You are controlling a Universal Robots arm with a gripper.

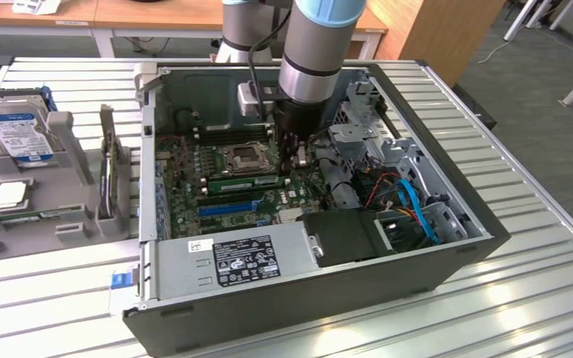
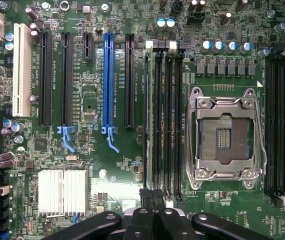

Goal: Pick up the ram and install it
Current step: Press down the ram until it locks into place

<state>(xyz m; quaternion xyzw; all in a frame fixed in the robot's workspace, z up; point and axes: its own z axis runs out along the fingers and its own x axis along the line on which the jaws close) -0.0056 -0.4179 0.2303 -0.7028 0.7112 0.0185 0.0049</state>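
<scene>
While the arm reaches down into the open computer case, the gripper hangs low over the motherboard, just beside the empty processor socket. Seen from the wrist, the fingers are drawn fully together above the near end of a bank of black memory slots.

The ram shows as a thin green edge standing upright in one of those slots, next to the long blue slot and its black neighbours. From the exterior view it reads as a green strip lying along the board below the socket. It looks seated or nearly so; whether the latches at the slot ends have closed cannot be told. Nothing can be seen held between the closed fingers, which sit at or just over the stick's end.

As a thing to handle, the stick is judged light, thin and stiff, but fragile: it would tolerate force only straight down its own plane, and sideways push could bend it or strain the slot. The safest hold is across its flat faces near the top edge, away from the contact edge and the small chips. Pressing is best spread along the top edge, evenly at both ends.
</scene>
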